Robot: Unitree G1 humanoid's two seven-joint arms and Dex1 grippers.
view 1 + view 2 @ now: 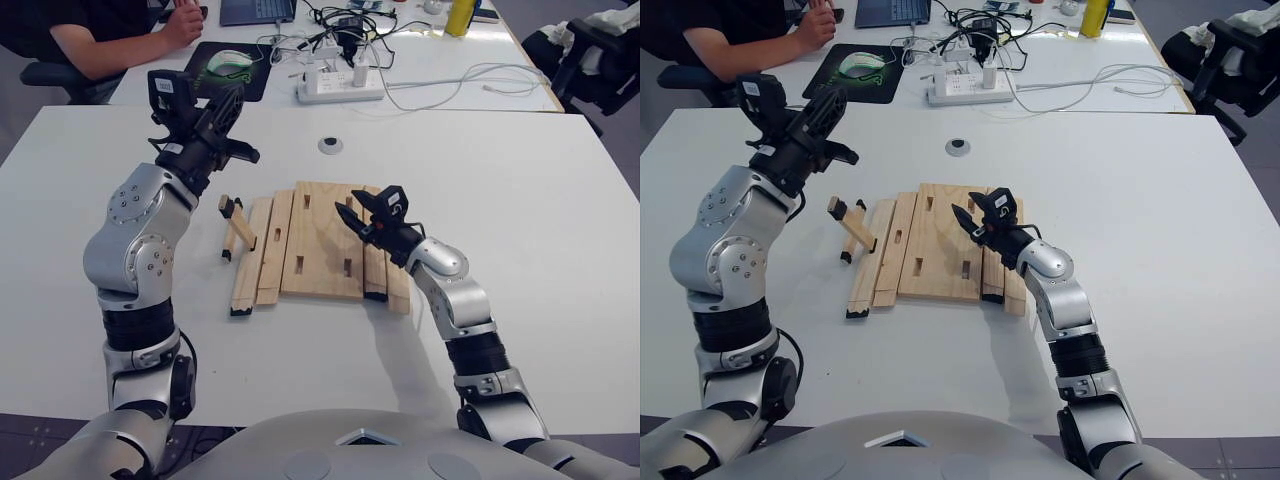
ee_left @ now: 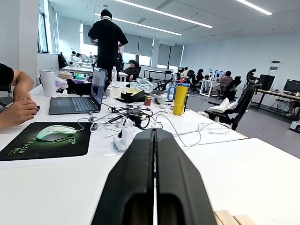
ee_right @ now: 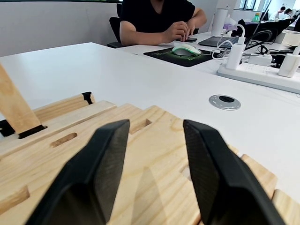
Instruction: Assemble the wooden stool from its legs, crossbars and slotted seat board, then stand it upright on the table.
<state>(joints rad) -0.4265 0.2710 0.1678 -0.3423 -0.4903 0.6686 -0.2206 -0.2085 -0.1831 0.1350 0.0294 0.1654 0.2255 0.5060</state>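
Observation:
The slotted seat board (image 1: 322,240) lies flat at the table's centre. Two long wooden bars (image 1: 262,252) lie side by side against its left edge, and further bars (image 1: 385,272) lie under its right edge. A short leg piece (image 1: 236,226) with black ends rests tilted to the left of the bars. My right gripper (image 1: 347,213) hovers low over the board's right part, open, with nothing between its fingers (image 3: 105,154); the board's slots (image 3: 63,139) lie just ahead of it. My left gripper (image 1: 233,98) is raised above the table's back left, shut and empty, its fingers (image 2: 154,178) pressed together.
A round cable grommet (image 1: 330,145) sits in the table behind the board. On the far desk lie a power strip (image 1: 340,88) with cables, a mouse (image 1: 230,62) on a black mat, and a seated person's forearm (image 1: 120,40). Bare table lies right of the board.

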